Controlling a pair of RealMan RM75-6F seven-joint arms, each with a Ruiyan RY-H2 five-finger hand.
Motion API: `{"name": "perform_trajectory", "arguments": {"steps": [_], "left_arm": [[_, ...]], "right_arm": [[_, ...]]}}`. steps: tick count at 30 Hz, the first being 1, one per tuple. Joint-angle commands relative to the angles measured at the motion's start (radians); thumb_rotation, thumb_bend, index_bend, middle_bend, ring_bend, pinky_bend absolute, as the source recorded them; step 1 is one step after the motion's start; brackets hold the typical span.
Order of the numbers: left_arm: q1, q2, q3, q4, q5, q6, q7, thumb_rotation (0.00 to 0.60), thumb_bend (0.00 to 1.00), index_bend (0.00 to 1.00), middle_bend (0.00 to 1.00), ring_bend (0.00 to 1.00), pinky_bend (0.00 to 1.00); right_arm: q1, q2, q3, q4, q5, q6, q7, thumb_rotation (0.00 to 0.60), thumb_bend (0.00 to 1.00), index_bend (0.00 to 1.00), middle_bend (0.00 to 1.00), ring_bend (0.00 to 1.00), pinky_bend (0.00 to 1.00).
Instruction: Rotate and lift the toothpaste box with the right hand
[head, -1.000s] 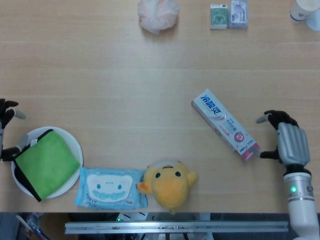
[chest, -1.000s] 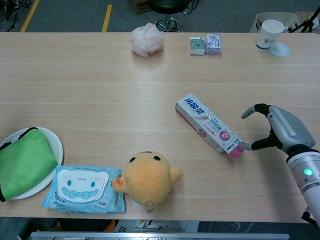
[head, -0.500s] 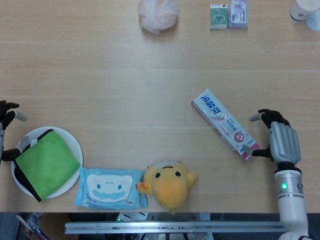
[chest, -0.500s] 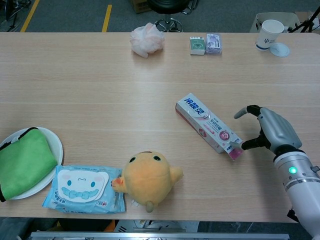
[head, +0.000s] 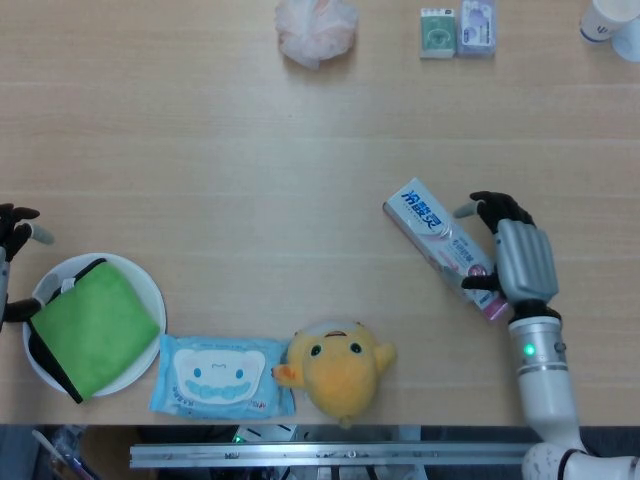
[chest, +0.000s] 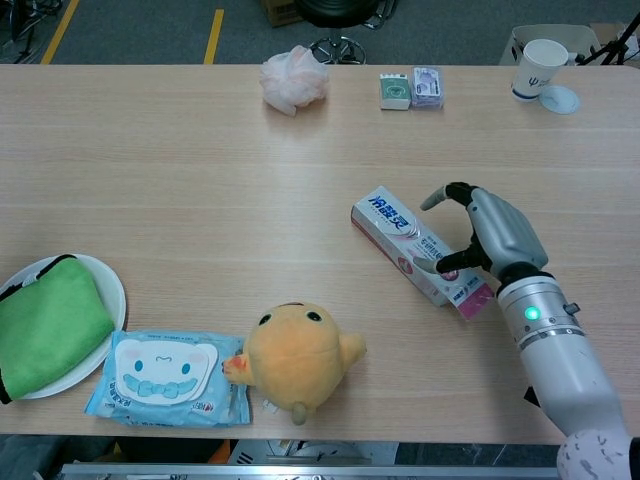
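The toothpaste box, white with blue lettering and a pink end, lies flat and diagonal on the table, right of centre. My right hand reaches over its lower right end with the fingers arched and spread. One fingertip touches the top of the box near the pink end, and the other fingers curve above its far side. The box stays flat on the wood. My left hand shows only at the left edge of the head view, fingers apart, holding nothing.
A yellow plush toy and a blue wipes pack lie near the front edge. A white plate holds a green cloth. Along the far edge are a pink puff, two small boxes and a paper cup.
My right hand has moved left from beside the box's pink end to over it, and a fingertip now touches its top. The box and the left hand have not moved.
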Motion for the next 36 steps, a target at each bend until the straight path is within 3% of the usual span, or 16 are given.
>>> {"name": "perform_trajectory", "arguments": {"steps": [1,22,36], "left_arm": [[0.001,0.001,0.0,0.001,-0.001,0.001,-0.003,0.6,0.26,0.4,0.25,0.17,0.41],[0.009,0.001,0.001,0.001,0.006,0.012,-0.011,0.6,0.26,0.4,0.25,0.17,0.41],[0.012,-0.004,0.001,0.005,0.001,0.008,-0.01,0.6,0.26,0.4,0.25,0.17,0.41]], "right_arm": [[0.018,-0.016,0.004,0.014,-0.004,-0.018,-0.011,0.6,0.0,0.34,0.22,0.13,0.21],[0.025,0.015,-0.051,0.024,0.027,-0.054,-0.077,0.6,0.0,0.34,0.22,0.13,0.2],[0.017,0.062,-0.026,0.036,0.038,-0.023,-0.087,0.6,0.0,0.34,0.22,0.13,0.2]]}}
